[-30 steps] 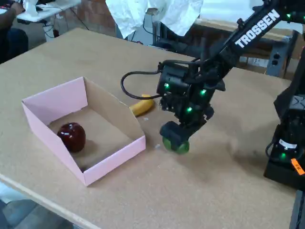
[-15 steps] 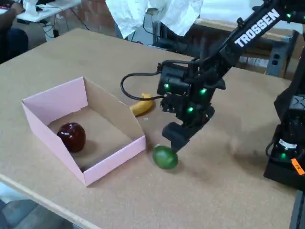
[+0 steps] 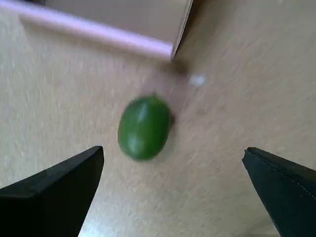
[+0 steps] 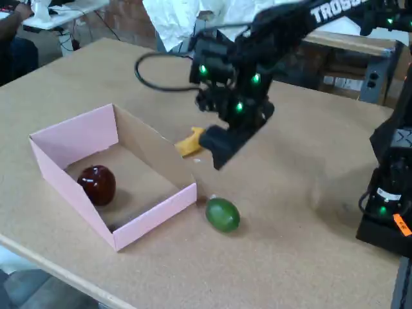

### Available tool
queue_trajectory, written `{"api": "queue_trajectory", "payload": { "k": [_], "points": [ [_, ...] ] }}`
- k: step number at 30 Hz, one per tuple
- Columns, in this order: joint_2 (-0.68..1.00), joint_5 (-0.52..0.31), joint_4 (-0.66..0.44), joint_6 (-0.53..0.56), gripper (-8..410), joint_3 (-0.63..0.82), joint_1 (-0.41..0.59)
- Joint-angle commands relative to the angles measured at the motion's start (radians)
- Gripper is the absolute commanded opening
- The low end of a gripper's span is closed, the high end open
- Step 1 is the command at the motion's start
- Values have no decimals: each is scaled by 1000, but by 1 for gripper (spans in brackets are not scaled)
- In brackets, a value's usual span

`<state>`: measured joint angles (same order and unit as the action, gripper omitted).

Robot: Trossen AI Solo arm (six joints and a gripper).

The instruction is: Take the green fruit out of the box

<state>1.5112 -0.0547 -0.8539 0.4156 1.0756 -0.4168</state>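
The green fruit (image 4: 223, 214) lies on the table just outside the near right corner of the pink box (image 4: 72, 133), with nothing holding it. My gripper (image 4: 217, 147) hangs well above the table, roughly straight above the fruit, just outside the box's right wall. In the wrist view the green fruit (image 3: 144, 127) sits blurred on the board ahead of the open gripper (image 3: 173, 150), whose dark fingers (image 3: 64, 190) stand wide apart with nothing between them. The corner of the box (image 3: 103, 32) shows at the top of that view.
A dark red apple (image 4: 97, 183) rests inside the box near its left wall. A yellow banana (image 4: 188, 145) lies on the table behind the box, partly covered by the gripper. Another black robot base (image 4: 386, 206) stands at the right edge.
The gripper let go of the green fruit, then rose and swung up and left. The fruit rolled slightly left and now rests beside the box's corner.
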Motion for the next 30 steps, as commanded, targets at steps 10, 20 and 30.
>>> {"api": "queue_trajectory", "payload": {
  "k": [10, 20, 30],
  "points": [
    [-1, -77, -71, 30, 297, 241, 0],
    [-1, -38, -86, 22, 174, 328, -2],
    [-1, -39, -85, 3, 173, 333, -2]
  ]
}}
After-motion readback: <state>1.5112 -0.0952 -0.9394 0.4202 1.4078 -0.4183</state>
